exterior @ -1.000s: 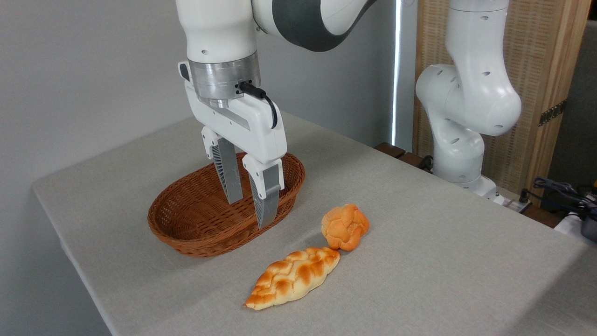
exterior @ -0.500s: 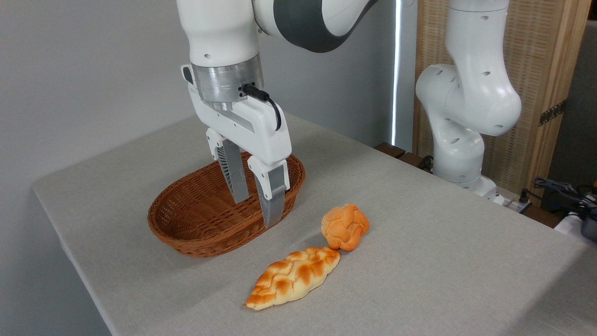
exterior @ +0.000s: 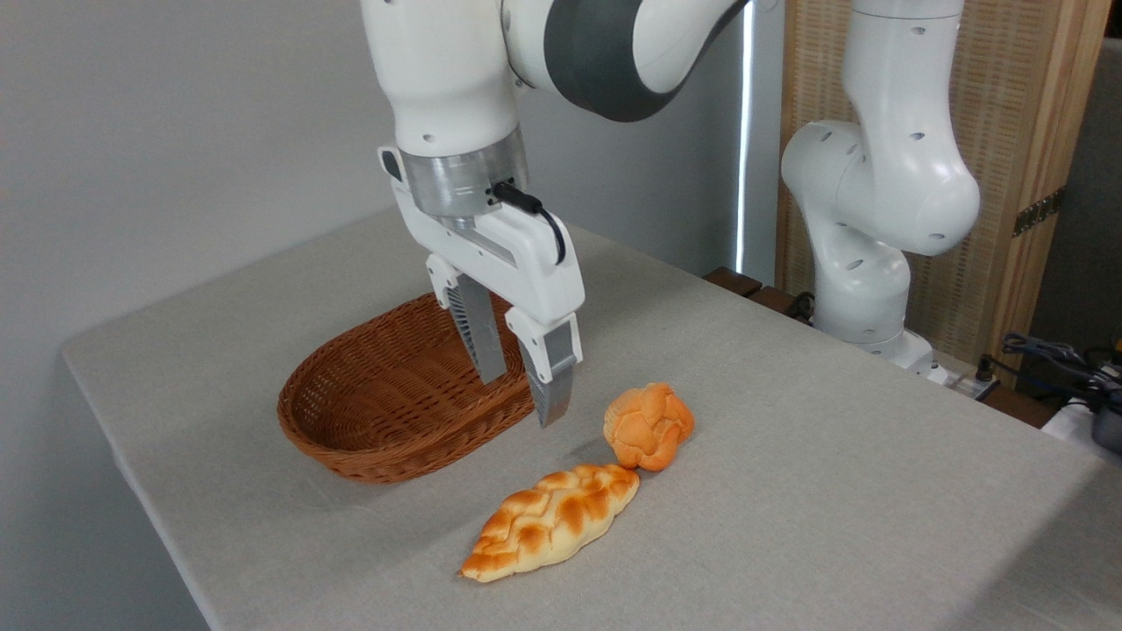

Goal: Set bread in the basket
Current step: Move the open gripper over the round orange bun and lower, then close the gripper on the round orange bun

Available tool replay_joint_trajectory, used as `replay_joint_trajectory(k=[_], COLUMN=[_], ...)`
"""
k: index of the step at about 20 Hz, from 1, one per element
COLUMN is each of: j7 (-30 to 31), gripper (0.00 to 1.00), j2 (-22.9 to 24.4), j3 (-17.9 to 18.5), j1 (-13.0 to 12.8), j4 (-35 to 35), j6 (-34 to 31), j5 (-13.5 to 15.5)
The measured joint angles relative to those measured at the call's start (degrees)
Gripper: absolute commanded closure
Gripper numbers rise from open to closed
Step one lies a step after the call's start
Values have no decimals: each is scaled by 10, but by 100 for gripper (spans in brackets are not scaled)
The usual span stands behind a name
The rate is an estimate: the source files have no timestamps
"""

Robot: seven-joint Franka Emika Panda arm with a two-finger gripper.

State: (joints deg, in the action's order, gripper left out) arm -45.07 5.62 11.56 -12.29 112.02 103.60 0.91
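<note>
Hanging above the table (exterior: 789,421), fingers pointing down, over the right end of the basket (exterior: 386,412): the gripper (exterior: 522,396), unclenched and holding nothing, with a clear gap between the two fingers. Nearer finger (exterior: 550,377) reaching lowest, its tip showing just outside the basket's right rim, short of the cloth; farther finger standing in front of the basket's inner wall.

Lying on the grey cloth just right of the gripper, untouched: the bread (exterior: 649,425), round and orange with a lumpy cracked top. Sitting near the basket's right end but apart from it. Touching or almost touching at its near side: the tip of the braided loaf (exterior: 550,521), stretching from there toward the near left.

Resting on the left half of the table: the basket, oval, reddish-brown wicker, nothing showing inside it.

Standing at the far right beside the table: the arm's white base (exterior: 868,219), in front of a wooden screen (exterior: 1008,131).
</note>
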Motion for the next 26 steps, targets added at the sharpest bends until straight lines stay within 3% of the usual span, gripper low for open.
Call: replay_joint_trajectory(k=[5,11,15,24,25,26], j7=[-14,-24,-62,-64,-64,-65], gripper=[0,0,0,0,3,17], j2=[5,5,5,5,5,5], j3=[0,7,31,31,31,31], j1=[0,0,2,2,2,2], j4=[37,78,81,104,109,113], j6=[0,-25,-51,-60,-60,-60], j5=[0,-33,-33,-33,-33,-33])
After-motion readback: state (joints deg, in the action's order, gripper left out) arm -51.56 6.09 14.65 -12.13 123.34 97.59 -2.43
